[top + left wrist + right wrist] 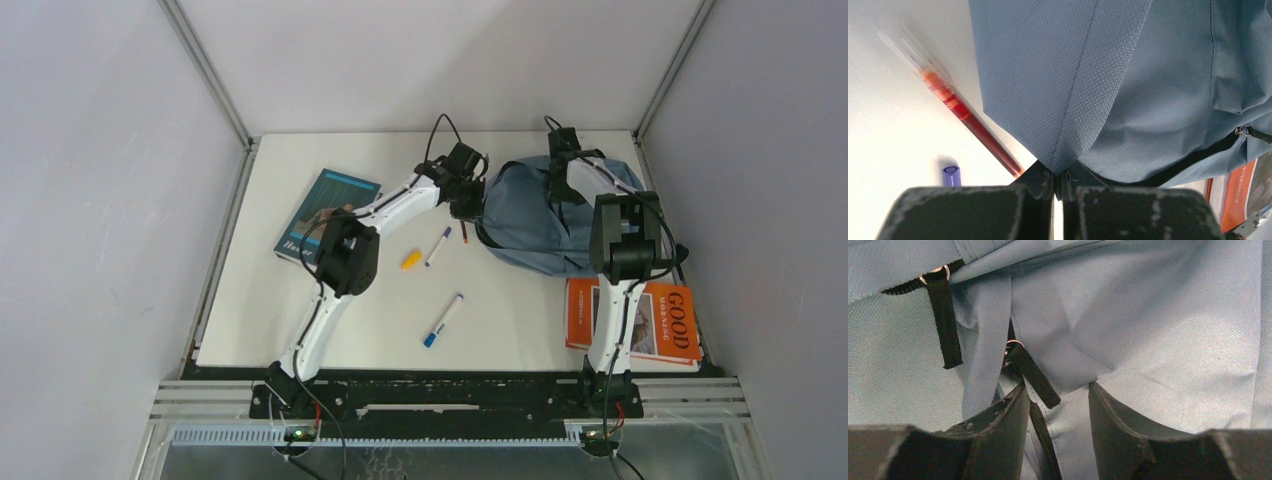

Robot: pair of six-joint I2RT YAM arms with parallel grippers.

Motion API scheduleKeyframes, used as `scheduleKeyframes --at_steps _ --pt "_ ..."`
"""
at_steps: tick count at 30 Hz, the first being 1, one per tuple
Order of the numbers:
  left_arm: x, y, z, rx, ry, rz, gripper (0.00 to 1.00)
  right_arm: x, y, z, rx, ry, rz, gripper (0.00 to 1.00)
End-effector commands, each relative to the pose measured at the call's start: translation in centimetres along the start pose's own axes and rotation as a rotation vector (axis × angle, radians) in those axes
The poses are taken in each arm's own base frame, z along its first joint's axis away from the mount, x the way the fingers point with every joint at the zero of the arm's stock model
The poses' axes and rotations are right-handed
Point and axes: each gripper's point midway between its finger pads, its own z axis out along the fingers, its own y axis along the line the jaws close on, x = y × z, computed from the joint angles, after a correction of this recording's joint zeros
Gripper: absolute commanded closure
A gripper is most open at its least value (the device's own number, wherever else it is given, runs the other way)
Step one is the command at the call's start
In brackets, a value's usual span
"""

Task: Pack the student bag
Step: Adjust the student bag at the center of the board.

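Observation:
The student bag (pixel 540 215), grey-blue with black zipper lines, lies at the back right of the table. My left gripper (pixel 468 207) is at its left edge, and in the left wrist view it (pixel 1058 175) is shut on a pinched fold of the bag's fabric (pixel 1068 100). My right gripper (pixel 566 152) is over the far top of the bag. In the right wrist view it (pixel 1058 395) is open, with its fingers (pixel 998 420) pressed into the fabric (pixel 1158 330). A black zipper pull tab (pixel 1034 375) and a zipper line lie between them.
A red pen (pixel 968 117) lies right beside the left gripper and the bag's edge. A purple-capped marker (pixel 438 246), a small orange piece (pixel 411 260) and a blue-capped marker (pixel 443 320) lie mid-table. A teal book (pixel 325 215) is at the left, and an orange book (pixel 645 320) is in front of the bag.

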Motion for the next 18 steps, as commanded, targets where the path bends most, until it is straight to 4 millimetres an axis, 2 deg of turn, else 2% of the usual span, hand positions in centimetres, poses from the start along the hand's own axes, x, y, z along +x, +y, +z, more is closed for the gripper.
scheduleKeyframes --at_steps 1,6,9,14,18 --pt "-1.4 -0.5 -2.8 0.009 -0.042 0.041 1.0 -3.4 -3.2 -2.4 0.073 -0.122 0.075 0.51" --pt "-1.9 -0.8 -3.1 0.013 -0.056 0.03 1.0 -5.5 -4.4 -6.3 0.079 -0.2 0.066 0.5" --pt "-1.8 -0.8 -3.1 0.015 -0.055 0.031 1.0 -6.1 -5.0 -7.7 0.099 -0.214 0.055 0.49" --pt "-1.5 -0.7 -3.2 0.013 -0.045 0.031 1.0 -6.0 -5.8 -8.6 0.131 -0.204 0.057 0.44" --pt "-1.3 -0.7 -3.2 0.015 -0.04 0.032 1.0 -4.6 -4.3 -8.4 0.056 -0.157 0.049 0.35"
